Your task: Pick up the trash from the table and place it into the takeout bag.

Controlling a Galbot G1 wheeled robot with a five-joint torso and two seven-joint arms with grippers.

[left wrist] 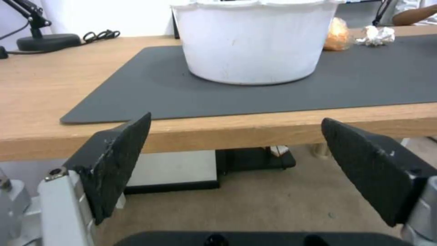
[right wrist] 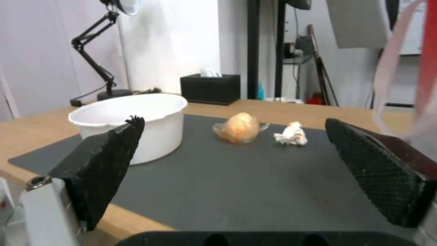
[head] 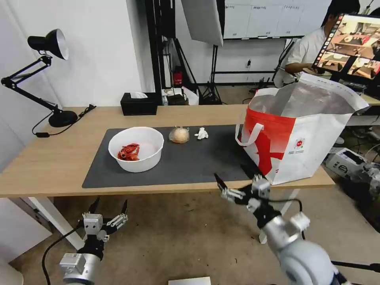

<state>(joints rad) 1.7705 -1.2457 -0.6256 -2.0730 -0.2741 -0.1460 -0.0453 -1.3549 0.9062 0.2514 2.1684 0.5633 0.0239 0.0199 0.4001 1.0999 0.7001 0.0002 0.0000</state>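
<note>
The worktop (head: 47, 166) is a long slab of pale wood grain on white legs, and most of its middle is covered by a dark grey mat (head: 190, 162) with a flat, slightly rubbery look. On the mat's left part sits a round white bowl (head: 136, 148) with smooth, thin plastic walls and a small heap of curled red scraps (head: 128, 152) inside. Just beyond it lies a beige ball in crinkled clear wrap (head: 179, 135), and close beside that a small crumpled white tissue lump (head: 202, 133). At the worktop's right end stands the takeout bag (head: 301, 138), boxy and stiff, white with a red band, silver foil lining showing in its open mouth, and a white loop handle hanging on the near side. The left gripper (head: 109, 207) is in front of the worktop's front edge, its black textured pads spread wide apart and holding nothing. The right gripper (head: 237, 183) is at the front edge near the bag's lower corner, likewise spread open and holding nothing. At the back sit a black tissue box (head: 139, 103) and a black jointed desk lamp (head: 43, 75) by a white wall; the floor is brownish carpet.
</note>
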